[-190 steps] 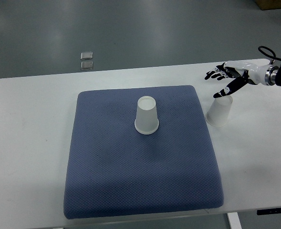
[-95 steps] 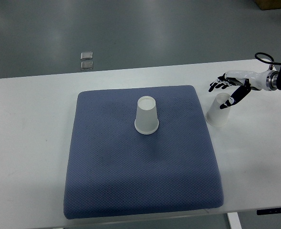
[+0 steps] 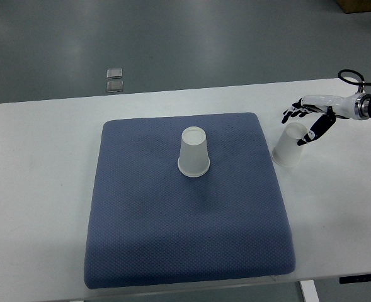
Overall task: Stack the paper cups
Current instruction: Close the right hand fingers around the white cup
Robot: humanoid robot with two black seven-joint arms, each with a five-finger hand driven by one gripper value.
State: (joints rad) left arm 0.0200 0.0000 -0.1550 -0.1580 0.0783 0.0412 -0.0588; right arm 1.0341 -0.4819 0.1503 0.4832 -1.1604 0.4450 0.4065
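Two white paper cups stand upside down. One cup (image 3: 193,151) sits near the middle of the blue mat (image 3: 185,233). The other cup (image 3: 290,145) stands on the white table just off the mat's right edge. My right hand (image 3: 307,123) comes in from the right edge and hovers at this cup's upper right side. Its fingers (image 3: 295,112) are spread, the thumb close to or touching the cup's top, and it holds nothing. The left arm is out of view.
The white table (image 3: 40,189) carries the mat; its front edge runs along the bottom of the picture. Two small metal plates (image 3: 114,79) lie on the grey floor beyond the table's far edge.
My right hand has drawn back to the right and dropped slightly, from above the right cup to its upper right side. Both cups stayed in place.
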